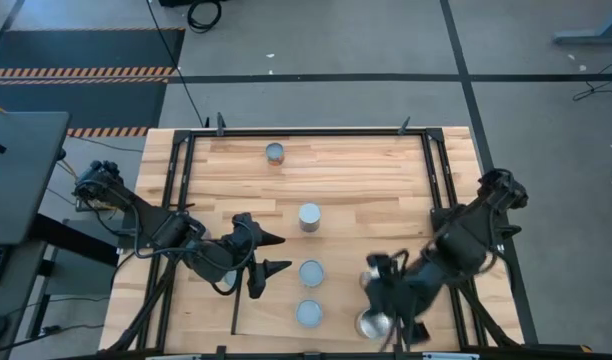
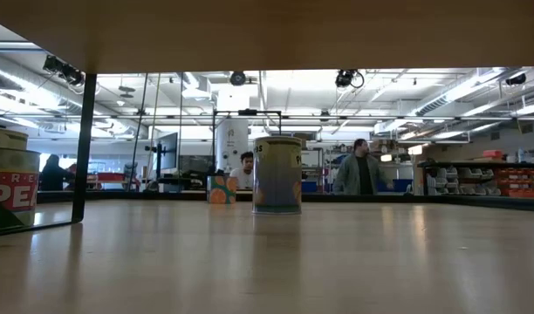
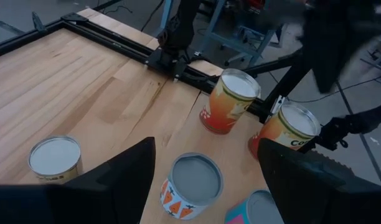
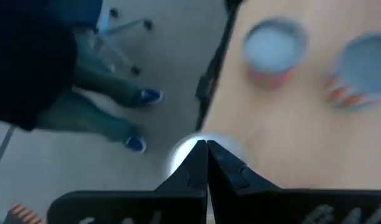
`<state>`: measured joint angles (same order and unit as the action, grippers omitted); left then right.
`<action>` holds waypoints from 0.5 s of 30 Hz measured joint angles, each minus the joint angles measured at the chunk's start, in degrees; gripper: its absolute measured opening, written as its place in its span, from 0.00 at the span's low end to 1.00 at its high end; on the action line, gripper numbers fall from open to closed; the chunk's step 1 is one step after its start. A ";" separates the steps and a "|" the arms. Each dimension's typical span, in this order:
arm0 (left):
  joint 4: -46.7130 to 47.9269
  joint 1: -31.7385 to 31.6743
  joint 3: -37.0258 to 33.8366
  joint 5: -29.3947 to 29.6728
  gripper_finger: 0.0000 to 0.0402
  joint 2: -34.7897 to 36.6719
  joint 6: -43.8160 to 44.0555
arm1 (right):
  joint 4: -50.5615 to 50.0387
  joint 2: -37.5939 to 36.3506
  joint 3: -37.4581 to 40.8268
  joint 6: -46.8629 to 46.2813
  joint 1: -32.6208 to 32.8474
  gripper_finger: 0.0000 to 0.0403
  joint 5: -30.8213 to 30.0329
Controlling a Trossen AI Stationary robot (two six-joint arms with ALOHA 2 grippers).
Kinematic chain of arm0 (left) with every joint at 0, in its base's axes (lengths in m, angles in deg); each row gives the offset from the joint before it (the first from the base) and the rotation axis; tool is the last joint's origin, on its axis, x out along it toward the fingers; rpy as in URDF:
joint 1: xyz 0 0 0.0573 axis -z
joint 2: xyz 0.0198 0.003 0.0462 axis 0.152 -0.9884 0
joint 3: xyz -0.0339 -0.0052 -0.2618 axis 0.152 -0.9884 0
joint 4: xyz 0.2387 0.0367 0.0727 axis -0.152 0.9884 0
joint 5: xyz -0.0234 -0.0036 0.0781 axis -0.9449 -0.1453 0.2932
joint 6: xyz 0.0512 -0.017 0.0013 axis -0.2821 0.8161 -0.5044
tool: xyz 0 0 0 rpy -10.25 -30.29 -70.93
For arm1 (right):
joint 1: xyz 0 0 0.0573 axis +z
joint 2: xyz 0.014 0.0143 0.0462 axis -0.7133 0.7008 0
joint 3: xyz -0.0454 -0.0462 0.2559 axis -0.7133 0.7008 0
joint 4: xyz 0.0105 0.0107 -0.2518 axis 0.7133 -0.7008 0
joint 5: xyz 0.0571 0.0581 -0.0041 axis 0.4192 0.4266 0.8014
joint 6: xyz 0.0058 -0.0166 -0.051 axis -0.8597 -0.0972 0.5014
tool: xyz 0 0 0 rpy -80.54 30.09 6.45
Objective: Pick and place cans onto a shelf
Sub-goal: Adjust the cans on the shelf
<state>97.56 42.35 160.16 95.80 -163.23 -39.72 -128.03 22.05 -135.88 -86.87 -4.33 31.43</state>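
In the high view the left gripper (image 1: 274,253) is seen at about 9 o'clock from the table's middle, its two fingers spread wide and empty, pointing toward 3 o'clock. Just beyond the fingertips, at 3 o'clock from them, stands a grey-topped can (image 1: 312,272); in the left wrist view the same can (image 3: 192,185), upright with an orange pattern on its side, is framed between the two dark fingers (image 3: 125,177), not yet touched. Its long axis is judged vertical, so a level approach with the fingers passing either side of the wall would be called for. A second can (image 1: 309,314) lies at 5 o'clock from the jaws, and a third (image 1: 309,217) at 1 o'clock; a fourth (image 1: 275,153) stands far off at 12 o'clock near the back bar of the shelf (image 1: 366,170). The right gripper (image 1: 384,300) is held at about 5 o'clock from the table's middle, its fingers pressed together on nothing, as the right wrist view shows, with two more cans (image 1: 371,324) close beside it. The left arm is judged the nearer to the framed can, though the right is not far from it
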 joint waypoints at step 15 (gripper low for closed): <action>-0.45 0.00 0.00 0.87 0.71 0.02 -2.38 | 1.49 1.38 8.59 -10.21 3.46 0.01 -0.18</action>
<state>97.11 42.35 160.16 96.68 -163.20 -42.10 -126.54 23.43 -127.29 -97.08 -0.86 31.25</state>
